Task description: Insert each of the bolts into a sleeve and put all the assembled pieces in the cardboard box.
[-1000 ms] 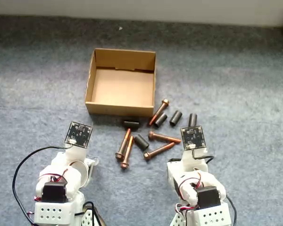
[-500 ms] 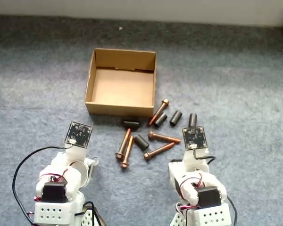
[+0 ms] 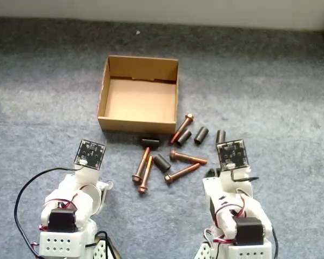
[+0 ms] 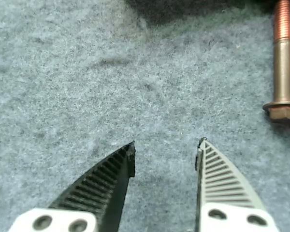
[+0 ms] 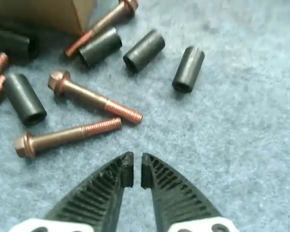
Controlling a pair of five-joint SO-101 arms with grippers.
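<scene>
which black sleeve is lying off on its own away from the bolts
The sleeve farthest right in the high view; the other four lie among the bolts or by the box.

Grey carpet [image 3: 270, 81] carries cardboard box [image 3: 135, 125], bolts [image 3: 188, 157], sleeves [image 3: 201, 135].

Five copper-coloured flanged hex bolts [image 3: 188, 157] and five short black cylindrical sleeves [image 3: 201, 135] lie flat, separate and at mixed angles on the grey carpet [image 3: 270, 97], clustered just beside the near right corner of the upright, open-topped brown cardboard box [image 3: 103, 102].
</scene>
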